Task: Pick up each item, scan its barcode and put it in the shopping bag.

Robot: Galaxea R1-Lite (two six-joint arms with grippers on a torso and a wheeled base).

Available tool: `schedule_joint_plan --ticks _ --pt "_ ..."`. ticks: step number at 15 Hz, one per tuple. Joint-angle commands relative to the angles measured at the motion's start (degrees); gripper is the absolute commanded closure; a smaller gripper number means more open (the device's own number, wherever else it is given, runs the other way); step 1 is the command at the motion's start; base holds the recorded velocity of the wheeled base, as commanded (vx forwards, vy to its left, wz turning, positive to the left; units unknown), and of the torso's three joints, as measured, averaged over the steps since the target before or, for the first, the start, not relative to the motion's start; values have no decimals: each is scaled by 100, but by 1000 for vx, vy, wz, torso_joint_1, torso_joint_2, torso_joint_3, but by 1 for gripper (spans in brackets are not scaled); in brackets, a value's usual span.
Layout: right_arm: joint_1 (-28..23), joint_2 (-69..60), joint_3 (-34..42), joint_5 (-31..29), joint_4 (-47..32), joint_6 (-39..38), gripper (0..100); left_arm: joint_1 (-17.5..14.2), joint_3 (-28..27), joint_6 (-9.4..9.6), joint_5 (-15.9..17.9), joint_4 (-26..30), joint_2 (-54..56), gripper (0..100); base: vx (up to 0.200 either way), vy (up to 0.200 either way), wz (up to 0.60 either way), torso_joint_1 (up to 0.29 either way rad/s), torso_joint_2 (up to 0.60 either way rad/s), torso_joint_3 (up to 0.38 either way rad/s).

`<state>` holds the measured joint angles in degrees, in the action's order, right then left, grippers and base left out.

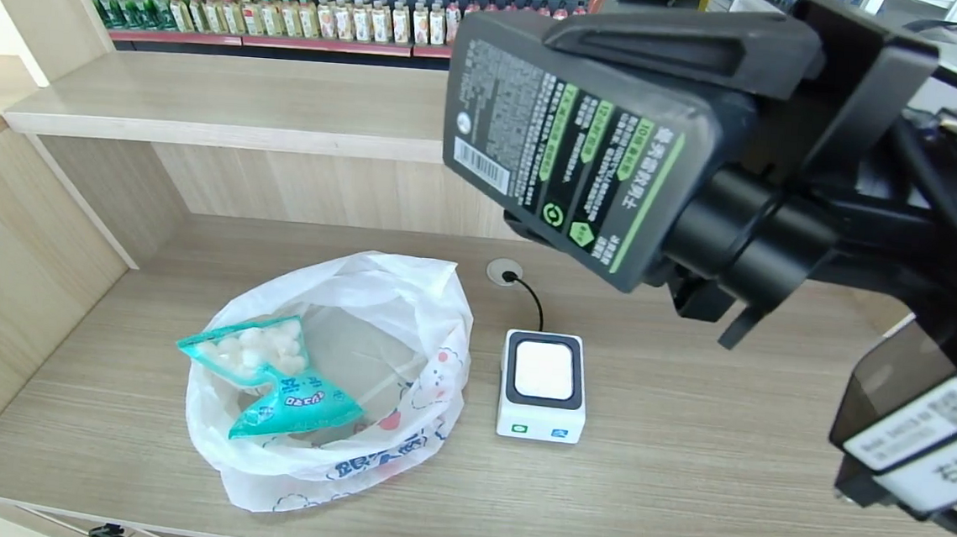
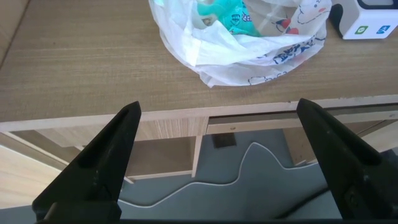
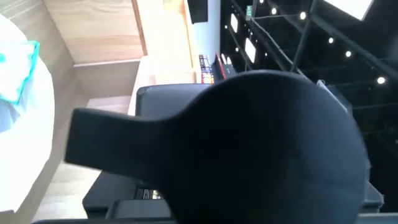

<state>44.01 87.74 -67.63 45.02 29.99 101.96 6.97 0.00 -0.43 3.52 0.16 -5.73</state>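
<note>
We see the right gripper raised high over the wooden counter, its claw clamped on a dark grey box with green label strips. One finger lies along the box's top edge, and another shows just under its lower edge. The box hangs tilted in the air, above and behind the scanner and well apart from it. Its printed face is turned toward the head camera, and a white barcode sits near one corner of that face.

The scanner is a small white block with a black-framed window on top. It stands on the counter just beside the shopping bag. A black cable runs from its back to a round grommet in the counter.

The shopping bag is white plastic, slumped open on the counter at the scanner's left. Inside it we see a teal snack packet lying at a slant against the bag's left wall.

The left gripper hangs out in front of the counter's near edge with its claw wide apart and holding nothing. The bag lies beyond it on the counter.

Behind the counter, a shelf carries a row of bottles.
</note>
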Motion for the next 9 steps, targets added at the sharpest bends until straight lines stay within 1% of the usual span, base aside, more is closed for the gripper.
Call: schedule_joint_plan --ticks 1,4,7,9 --pt "170 226 -101 -28 -2 -1 100 -3 0 -1 -1 2 2 0 0 0 0 0 0 0" --pt "354 306 -101 -28 -11 -1 100 -3 0 -1 -1 2 -7 0 0 0 0 0 0 0" --pt "398 385 -110 -72 -46 -98 100 -3 0 -1 -1 2 2 0 0 0 0 0 0 0" --pt "354 341 -92 -231 -98 -678 100 -3 0 -1 -1 2 2 0 0 0 0 0 0 0"
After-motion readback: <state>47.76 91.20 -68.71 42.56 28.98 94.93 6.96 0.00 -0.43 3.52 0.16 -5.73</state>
